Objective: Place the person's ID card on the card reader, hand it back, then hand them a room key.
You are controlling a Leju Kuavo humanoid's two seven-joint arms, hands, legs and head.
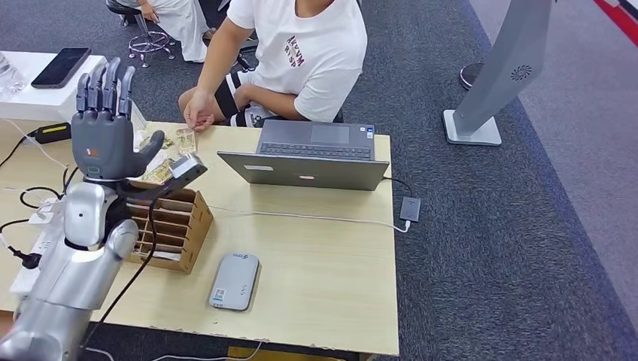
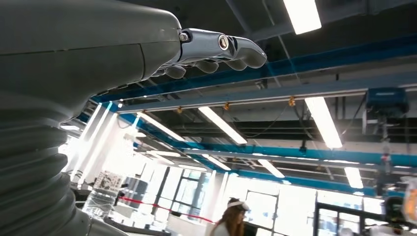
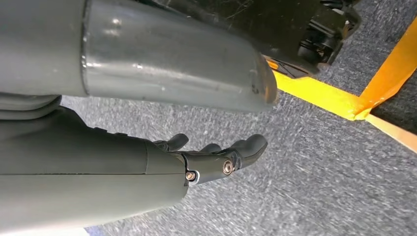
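My left hand (image 1: 105, 128) is raised upright above the table's left side, fingers straight and apart, holding nothing; in the left wrist view its fingers (image 2: 216, 49) point at the ceiling. A person in a white T-shirt (image 1: 301, 53) sits behind the table, one hand (image 1: 197, 114) at the far edge just above a small card (image 1: 185, 141). The grey card reader (image 1: 235, 280) lies flat near the front edge. A wooden slotted rack (image 1: 171, 226) stands beside my forearm. My right hand (image 3: 216, 157) hangs over grey carpet, fingers loosely extended and empty.
An open grey laptop (image 1: 312, 154) sits at the table's far middle, with a cable running to a small adapter (image 1: 410, 208) off the right edge. Yellowish papers (image 1: 159, 171) lie behind the rack. Cables and a power strip (image 1: 34, 248) crowd the left edge. A phone (image 1: 62, 66) rests on a white side table.
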